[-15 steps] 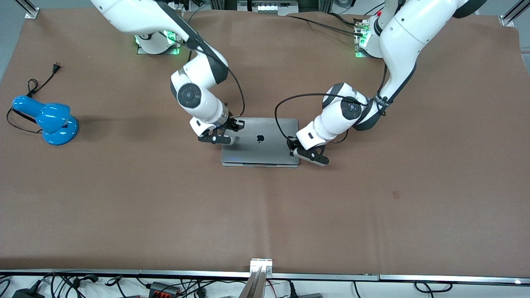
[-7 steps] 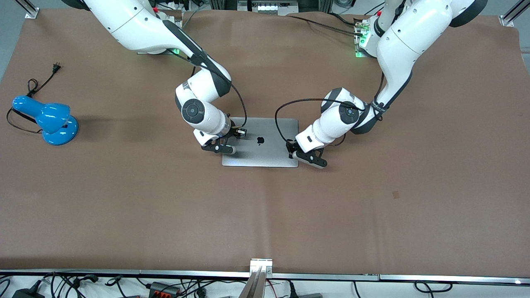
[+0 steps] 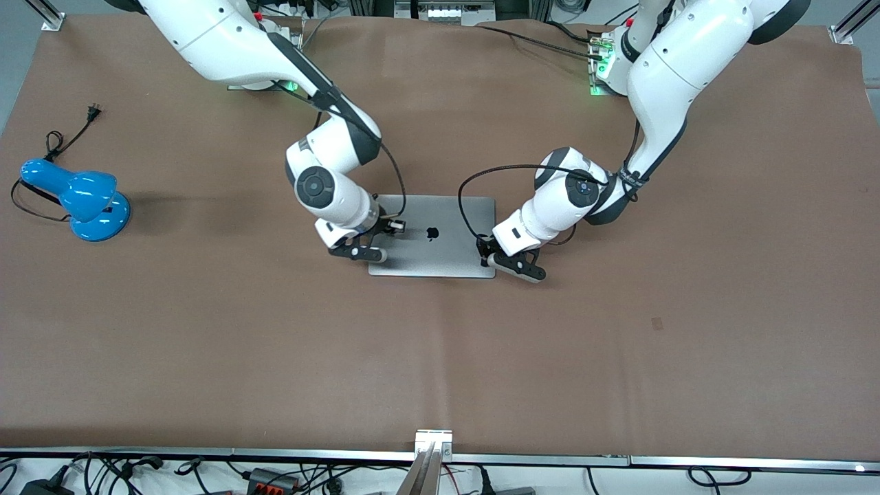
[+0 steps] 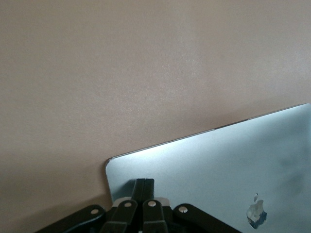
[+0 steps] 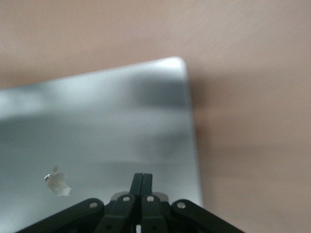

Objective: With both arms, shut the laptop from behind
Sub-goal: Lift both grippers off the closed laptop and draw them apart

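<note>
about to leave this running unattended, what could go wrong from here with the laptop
Both end effectors sit with fingers shut on the closed laptop's lid, the left end effector and right end effector each near a side edge. Further downward push might dent or scratch the metal. A sideways retreat could drag the laptop across the table.
</note>
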{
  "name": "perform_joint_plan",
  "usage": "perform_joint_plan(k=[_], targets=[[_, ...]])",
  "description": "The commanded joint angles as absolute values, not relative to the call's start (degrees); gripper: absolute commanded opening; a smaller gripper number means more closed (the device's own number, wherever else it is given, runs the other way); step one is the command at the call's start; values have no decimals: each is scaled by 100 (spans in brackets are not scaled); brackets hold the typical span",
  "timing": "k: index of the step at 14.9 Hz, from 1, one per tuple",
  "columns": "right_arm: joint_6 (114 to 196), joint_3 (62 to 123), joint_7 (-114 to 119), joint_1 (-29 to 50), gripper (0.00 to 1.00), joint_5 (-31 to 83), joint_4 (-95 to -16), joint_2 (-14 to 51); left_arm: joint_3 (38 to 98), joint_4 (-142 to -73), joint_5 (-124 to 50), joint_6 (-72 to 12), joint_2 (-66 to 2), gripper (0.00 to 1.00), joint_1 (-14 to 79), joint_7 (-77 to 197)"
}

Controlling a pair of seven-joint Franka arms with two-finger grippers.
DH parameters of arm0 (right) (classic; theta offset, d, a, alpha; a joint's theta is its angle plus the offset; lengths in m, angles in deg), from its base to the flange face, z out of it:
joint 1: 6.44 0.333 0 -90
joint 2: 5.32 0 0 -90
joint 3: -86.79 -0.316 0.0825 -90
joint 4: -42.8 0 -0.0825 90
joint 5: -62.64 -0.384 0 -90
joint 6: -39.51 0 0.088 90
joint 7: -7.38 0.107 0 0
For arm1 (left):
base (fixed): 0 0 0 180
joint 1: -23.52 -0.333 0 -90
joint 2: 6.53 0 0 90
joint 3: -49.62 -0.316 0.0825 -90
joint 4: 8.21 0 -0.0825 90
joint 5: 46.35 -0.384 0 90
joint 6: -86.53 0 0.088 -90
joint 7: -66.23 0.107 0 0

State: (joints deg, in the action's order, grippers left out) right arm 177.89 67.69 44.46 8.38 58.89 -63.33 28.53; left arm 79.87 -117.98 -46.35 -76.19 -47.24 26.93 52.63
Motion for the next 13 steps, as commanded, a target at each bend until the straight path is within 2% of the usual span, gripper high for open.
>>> perform_joint_plan(k=[1,5,9,11,13], targets=[[16839,7017,3948,596,0,5860,-6250,2132,7994,-11755,-4767,-6696,-4013,0,2607,5270],[15721,7316,3446,341,0,5851,-5810,1561,7977,-11317,-4767,-4774,-3204,0,2379,5270],[14984,7395,2261,-326,0,5824,-5845,902,7950,-9817,-4775,-1901,-3061,0,2116,5436],[14579,7614,1769,-581,0,5798,-5836,515,7950,-9296,-4784,-1054,-3070,0,1887,5472],[14244,7659,1258,-889,0,5815,-5836,172,7959,-9118,-4967,-604,-3027,6,1659,5481]])
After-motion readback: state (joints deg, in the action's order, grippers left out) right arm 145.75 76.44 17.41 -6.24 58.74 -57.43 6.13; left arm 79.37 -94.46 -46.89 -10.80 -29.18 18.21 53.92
